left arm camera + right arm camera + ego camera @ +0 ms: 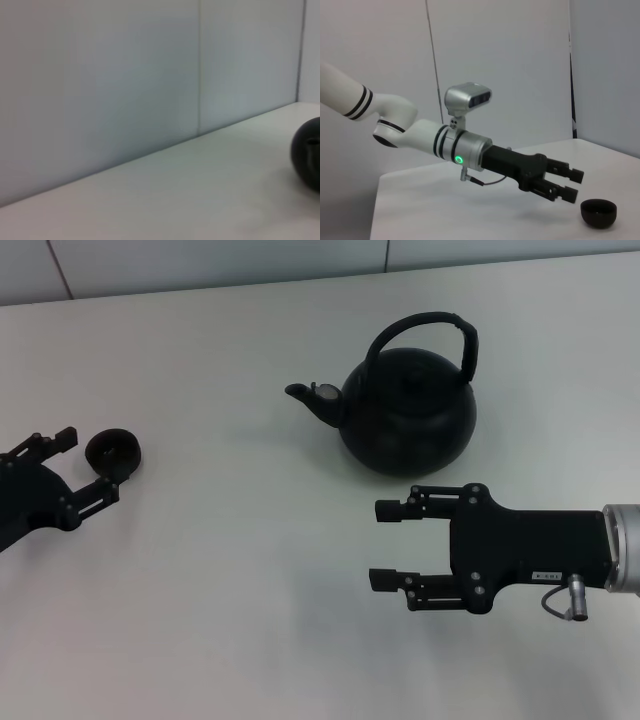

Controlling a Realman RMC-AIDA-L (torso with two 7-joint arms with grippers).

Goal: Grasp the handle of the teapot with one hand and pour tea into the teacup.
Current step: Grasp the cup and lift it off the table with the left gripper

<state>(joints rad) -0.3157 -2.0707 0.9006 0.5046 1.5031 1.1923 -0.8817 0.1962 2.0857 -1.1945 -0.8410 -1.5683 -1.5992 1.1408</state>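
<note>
The matte black teapot [405, 415] stands upright at the table's far middle-right, spout pointing left. Its arched handle [425, 325] stands up over the top. My right gripper [376, 545] is open and empty, on the near side of the teapot and apart from it, fingers pointing left. The small dark teacup [112, 450] sits at the left. My left gripper [88, 465] is open, its fingertips right beside the cup. The right wrist view shows the left gripper [572, 184] open, with the teacup [598, 212] just beyond its fingertips, apart from them.
The white table [250, 590] runs to a pale wall [200, 260] at the back. A dark round shape [307, 152] shows at the edge of the left wrist view; I cannot tell what it is. The left arm [420, 137] reaches over the table.
</note>
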